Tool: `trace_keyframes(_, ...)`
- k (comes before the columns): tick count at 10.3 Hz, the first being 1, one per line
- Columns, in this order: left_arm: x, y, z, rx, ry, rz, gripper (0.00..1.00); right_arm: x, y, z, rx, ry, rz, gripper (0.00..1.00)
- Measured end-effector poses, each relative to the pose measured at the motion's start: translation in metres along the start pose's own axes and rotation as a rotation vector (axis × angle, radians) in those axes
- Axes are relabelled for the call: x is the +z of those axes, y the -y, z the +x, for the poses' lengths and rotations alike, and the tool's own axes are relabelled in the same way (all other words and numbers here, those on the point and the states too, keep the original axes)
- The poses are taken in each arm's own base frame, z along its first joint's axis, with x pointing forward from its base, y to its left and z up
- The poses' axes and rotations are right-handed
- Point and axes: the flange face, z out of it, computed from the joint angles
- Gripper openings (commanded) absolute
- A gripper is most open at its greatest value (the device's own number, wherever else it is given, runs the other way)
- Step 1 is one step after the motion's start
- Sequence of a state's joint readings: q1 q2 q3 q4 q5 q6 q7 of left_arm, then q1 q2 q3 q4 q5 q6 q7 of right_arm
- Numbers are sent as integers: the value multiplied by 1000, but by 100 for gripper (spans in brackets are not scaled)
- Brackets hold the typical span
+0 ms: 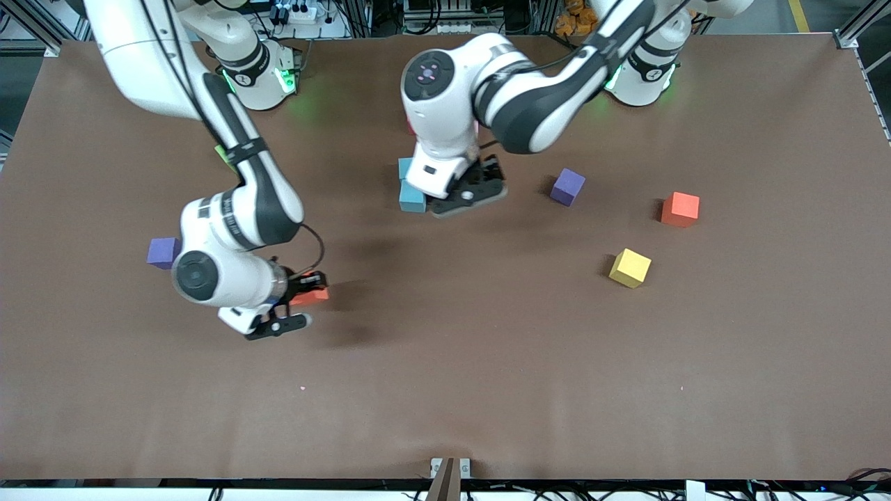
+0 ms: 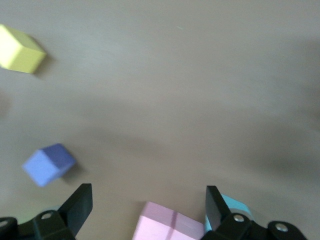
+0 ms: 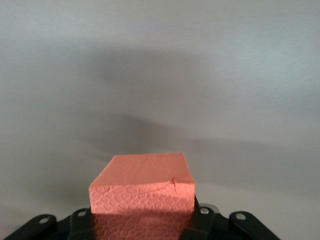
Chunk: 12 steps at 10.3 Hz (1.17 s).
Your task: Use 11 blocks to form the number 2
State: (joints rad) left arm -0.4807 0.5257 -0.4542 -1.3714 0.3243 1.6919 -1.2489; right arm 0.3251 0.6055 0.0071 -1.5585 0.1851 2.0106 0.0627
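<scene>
My right gripper (image 1: 303,303) is shut on a red-orange cube (image 1: 313,295) and holds it well above the table, toward the right arm's end. In the right wrist view the cube (image 3: 142,185) fills the jaws of the right gripper (image 3: 142,220). My left gripper (image 1: 468,192) is open high over the cluster of cubes at the table's middle. Two light blue cubes (image 1: 412,197) show beside it. In the left wrist view the left gripper (image 2: 148,206) stands open over two adjoining pink cubes (image 2: 167,226), with a light blue cube (image 2: 239,205) by one finger. The rest of the cluster is hidden under the left arm.
Loose cubes lie toward the left arm's end: purple (image 1: 567,186), orange-red (image 1: 680,209) and yellow (image 1: 630,268). Another purple cube (image 1: 163,252) lies beside the right arm. A lime-green cube (image 1: 224,154) peeks out from under the right arm.
</scene>
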Motion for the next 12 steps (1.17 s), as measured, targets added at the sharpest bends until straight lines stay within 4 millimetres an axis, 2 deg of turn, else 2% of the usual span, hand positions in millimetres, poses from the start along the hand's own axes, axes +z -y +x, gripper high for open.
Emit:
trace_keyframes(2,4,39,42,-25,20,42,100,9,50,-8,61,-5,-13,0)
trace_keyframes(3,13,64,66,-36,41,58,100,12,65,-11,86,-12,-15,0)
trace_keyframes(6,45,141,131,-93,116,66,100,27,98,-18,142,-45,-16,0)
trace_keyframes(8,72,195,170,-116,145,62,100,45,110,-24,162,-97,-7,0)
trace_keyframes(10,100,233,194,-166,187,74,100,59,125,-33,227,-122,0,0)
trace_keyframes(12,123,252,208,-225,215,73,100,66,155,-48,285,-126,3,0)
